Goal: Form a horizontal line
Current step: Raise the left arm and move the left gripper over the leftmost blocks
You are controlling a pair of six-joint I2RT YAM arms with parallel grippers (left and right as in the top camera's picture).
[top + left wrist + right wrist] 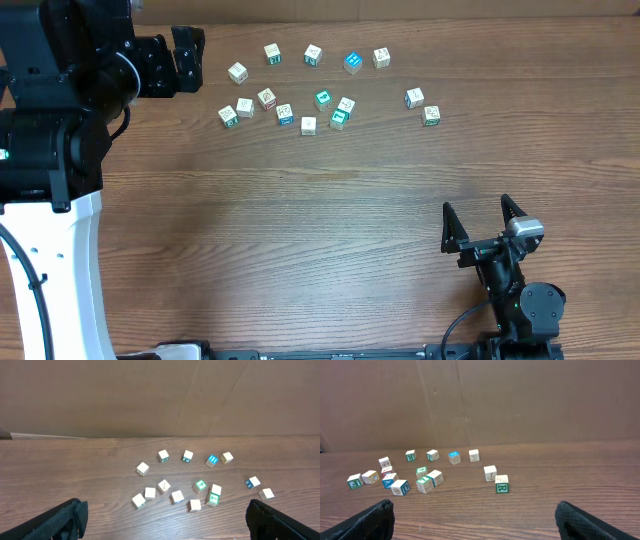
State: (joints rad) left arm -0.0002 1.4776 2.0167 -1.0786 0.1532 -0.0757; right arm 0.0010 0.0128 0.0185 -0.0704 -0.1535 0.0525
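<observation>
Clearly left fingers (60,522) and right fingers (370,522) stand wide, empty; straddle no cube.

Fifteen small picture cubes (308,125) are counted on one counter (300,230): five are strung along the far side, eight are clustered just nearer, and two are set apart to the right. Two claws are counted, the left claw (192,60) at far left and the right claw (477,204) at near right.
</observation>
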